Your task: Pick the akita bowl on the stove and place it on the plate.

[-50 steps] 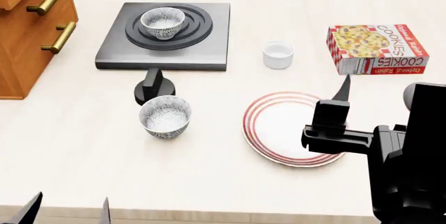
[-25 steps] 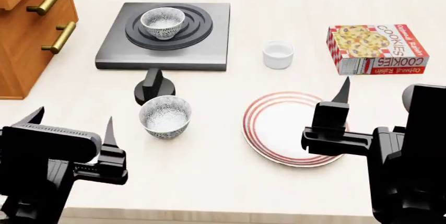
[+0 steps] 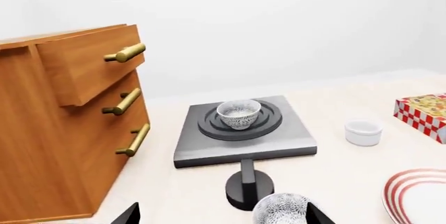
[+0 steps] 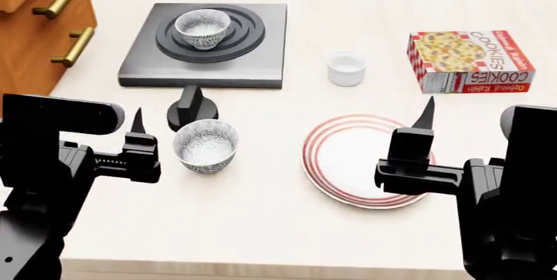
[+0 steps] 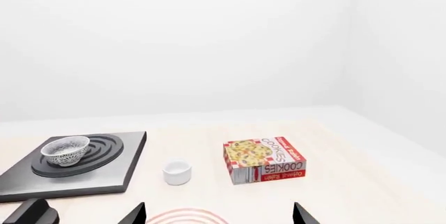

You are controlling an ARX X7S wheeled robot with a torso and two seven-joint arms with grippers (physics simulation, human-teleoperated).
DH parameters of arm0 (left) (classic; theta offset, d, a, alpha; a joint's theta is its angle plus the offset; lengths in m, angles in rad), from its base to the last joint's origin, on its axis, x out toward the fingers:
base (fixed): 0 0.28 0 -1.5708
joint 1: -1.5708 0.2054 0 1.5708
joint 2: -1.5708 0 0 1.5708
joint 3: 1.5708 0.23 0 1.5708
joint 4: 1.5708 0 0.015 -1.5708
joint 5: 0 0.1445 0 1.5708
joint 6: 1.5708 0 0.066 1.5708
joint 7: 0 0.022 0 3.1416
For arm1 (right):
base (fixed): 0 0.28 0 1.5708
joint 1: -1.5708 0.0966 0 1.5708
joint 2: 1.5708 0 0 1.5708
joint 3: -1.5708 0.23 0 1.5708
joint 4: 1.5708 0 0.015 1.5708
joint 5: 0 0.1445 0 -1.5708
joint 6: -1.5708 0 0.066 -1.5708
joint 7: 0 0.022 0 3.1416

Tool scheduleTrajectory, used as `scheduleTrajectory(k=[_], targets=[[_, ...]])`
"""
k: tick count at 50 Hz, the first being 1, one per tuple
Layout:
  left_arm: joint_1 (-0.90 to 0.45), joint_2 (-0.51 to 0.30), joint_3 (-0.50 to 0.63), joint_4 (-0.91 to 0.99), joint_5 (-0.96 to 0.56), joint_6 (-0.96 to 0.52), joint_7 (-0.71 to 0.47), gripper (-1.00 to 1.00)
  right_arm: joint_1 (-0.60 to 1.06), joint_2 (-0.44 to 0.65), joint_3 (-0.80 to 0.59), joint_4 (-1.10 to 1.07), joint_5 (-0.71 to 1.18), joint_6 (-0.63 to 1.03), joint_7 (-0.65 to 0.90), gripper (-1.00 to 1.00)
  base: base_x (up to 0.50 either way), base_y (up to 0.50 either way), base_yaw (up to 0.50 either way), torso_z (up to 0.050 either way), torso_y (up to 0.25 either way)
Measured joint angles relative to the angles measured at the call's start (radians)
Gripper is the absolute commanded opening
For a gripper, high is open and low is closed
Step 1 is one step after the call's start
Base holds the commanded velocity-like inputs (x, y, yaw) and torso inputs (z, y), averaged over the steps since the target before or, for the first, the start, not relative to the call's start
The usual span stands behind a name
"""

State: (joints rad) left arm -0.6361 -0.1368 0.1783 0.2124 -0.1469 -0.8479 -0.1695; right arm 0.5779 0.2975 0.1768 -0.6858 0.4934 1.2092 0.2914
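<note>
Akita bowl (image 4: pixel 203 28) sits upright at the centre of the stove (image 4: pixel 205 44) rings, at 11 o'clock in the head view — white, dense black-grey speckle outside, pale inside. A look-alike bowl (image 4: pixel 205 145) stands at 9 o'clock of the plate (image 4: pixel 357 160). Left gripper (image 4: pixel 94 126) and right gripper (image 4: pixel 426 115) — both spread wide, holding nothing.

My left wrist camera looks across the counter at the stove (image 3: pixel 244 140).
I see the akita bowl (image 3: pixel 238 114) sitting on its black rings, the knob (image 3: pixel 249 187) in front, a look-alike bowl (image 3: pixel 280 209) nearest me, wooden drawers (image 3: pixel 70 125) alongside.
</note>
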Motion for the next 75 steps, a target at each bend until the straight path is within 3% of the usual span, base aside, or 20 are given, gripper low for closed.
scheduleTrajectory(k=[28,52,75], targets=[[-0.026,-0.004,0.001,-0.008,-0.039,-0.024,-0.014,1.0,-0.002,0.004,0.005,0.002,0.014,-0.002,0.01,1.0,0.0,-0.35,0.0,0.0,0.0],[-0.026,-0.016,0.008,-0.012,-0.058,-0.023,-0.03,1.0,-0.003,0.013,-0.006,0.005,0.024,-0.006,0.017,1.0,0.0,-0.01,0.0,0.0,0.0],[-0.031,-0.025,0.017,-0.014,-0.074,-0.023,-0.044,1.0,-0.003,0.017,-0.007,0.006,0.036,-0.007,0.025,1.0,0.22,0.0,0.0,0.0,0.0]])
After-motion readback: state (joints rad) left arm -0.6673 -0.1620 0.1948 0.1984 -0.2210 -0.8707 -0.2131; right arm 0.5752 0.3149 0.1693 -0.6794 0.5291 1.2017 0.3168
